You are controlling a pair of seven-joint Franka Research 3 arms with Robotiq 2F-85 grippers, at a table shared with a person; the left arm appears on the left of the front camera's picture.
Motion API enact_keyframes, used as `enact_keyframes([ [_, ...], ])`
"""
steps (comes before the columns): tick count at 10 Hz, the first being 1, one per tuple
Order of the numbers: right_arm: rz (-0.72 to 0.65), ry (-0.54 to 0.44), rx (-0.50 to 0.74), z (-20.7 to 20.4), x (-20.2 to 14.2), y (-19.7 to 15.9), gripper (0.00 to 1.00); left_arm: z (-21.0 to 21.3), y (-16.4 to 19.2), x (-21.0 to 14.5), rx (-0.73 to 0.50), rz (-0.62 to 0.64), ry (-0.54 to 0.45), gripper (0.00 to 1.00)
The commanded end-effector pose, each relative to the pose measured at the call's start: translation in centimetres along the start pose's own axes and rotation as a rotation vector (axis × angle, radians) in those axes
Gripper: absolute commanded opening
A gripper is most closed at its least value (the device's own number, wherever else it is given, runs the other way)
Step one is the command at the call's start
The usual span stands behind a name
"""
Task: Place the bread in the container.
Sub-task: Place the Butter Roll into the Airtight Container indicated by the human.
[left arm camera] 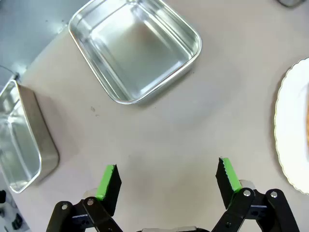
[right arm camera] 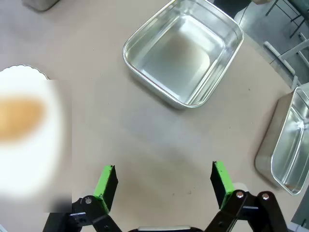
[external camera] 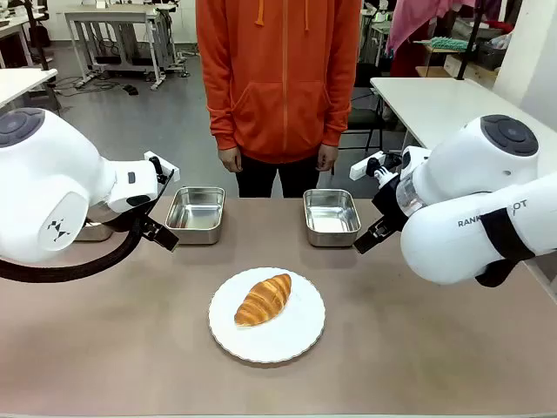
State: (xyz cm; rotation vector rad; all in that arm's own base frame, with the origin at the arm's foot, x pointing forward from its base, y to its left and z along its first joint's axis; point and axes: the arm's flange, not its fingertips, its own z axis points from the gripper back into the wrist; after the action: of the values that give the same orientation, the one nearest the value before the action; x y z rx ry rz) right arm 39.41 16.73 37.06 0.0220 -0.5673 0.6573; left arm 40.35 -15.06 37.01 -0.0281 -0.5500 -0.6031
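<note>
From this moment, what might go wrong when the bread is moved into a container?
The bread lies on a white plate; the left fingers or right fingers may push the plate or slip on the glossy crust. Two alike pans, the left pan and the right pan, stand at the far edge, so the wrong one may be chosen. The person's hands hang near these pans.
</note>
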Motion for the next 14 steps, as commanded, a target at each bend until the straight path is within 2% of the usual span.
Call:
enact_keyframes([
  [1,0.000,0.000,0.000,0.0,0.0,0.0,1.00,0.0,0.0,0.0,0.000,0.000,0.000,1.00],
  [10,0.002,0.000,-0.001,0.0,0.0,0.0,1.00,0.0,0.0,0.0,0.000,0.000,0.000,1.00],
  [11,0.002,-0.018,0.015,1.7,1.1,-0.8,1.00,0.0,0.0,0.0,0.000,0.000,0.000,1.00],
  [12,-0.013,-0.013,0.045,3.9,2.5,-2.4,1.00,1.7,1.9,1.4,-0.077,-0.051,0.024,1.00],
  [14,-0.029,-0.041,0.093,8.3,4.6,-5.5,1.00,5.2,5.5,3.7,-0.088,-0.077,0.037,1.00],
])
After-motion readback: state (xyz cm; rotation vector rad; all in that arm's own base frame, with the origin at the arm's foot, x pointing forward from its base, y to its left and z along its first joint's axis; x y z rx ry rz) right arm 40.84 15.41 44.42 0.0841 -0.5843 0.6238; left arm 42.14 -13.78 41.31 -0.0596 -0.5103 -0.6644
